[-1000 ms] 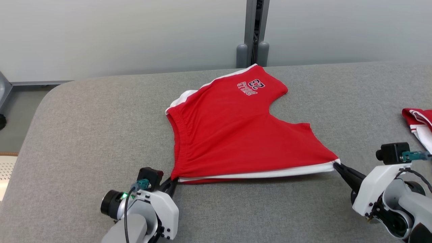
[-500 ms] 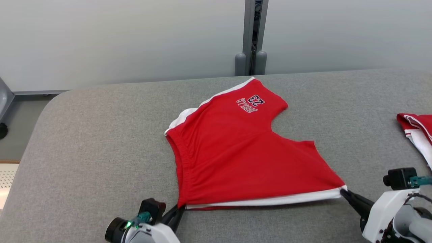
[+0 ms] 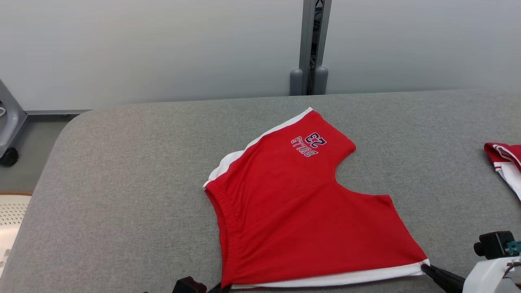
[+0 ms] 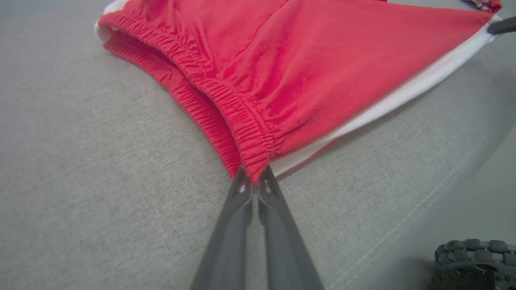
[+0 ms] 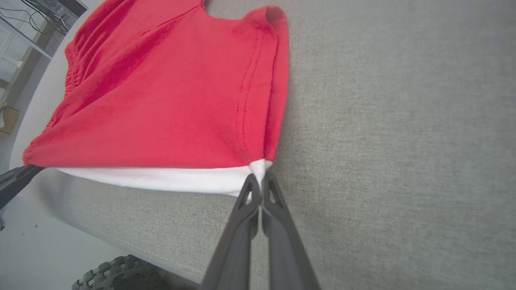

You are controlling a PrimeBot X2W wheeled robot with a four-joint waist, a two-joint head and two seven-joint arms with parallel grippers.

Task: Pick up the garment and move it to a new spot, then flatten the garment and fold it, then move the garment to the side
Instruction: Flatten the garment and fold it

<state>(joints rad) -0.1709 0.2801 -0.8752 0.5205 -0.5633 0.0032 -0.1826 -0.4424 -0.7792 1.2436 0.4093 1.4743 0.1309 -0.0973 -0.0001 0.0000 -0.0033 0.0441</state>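
Note:
A pair of red shorts (image 3: 301, 215) with white side stripes and a "BULLS 23" print lies spread on the grey table (image 3: 122, 171). My left gripper (image 4: 253, 181) is shut on the near waistband corner of the shorts (image 4: 282, 76); its tips show at the head view's bottom edge (image 3: 220, 288). My right gripper (image 5: 260, 181) is shut on the white-trimmed leg-hem corner of the shorts (image 5: 161, 92), seen in the head view at lower right (image 3: 425, 267). The near white edge is stretched taut between the two grippers.
Another red and white garment (image 3: 504, 162) lies at the table's right edge. The table's rounded front edge runs close below the grippers (image 5: 133, 245). A grey post (image 3: 311, 49) stands behind the table, a wheeled stand (image 3: 8, 122) at the far left.
Both grippers have drawn the shorts toward the table's near edge, still holding their corners. The head camera has shifted too, so the grippers now sit at the view's bottom edge.

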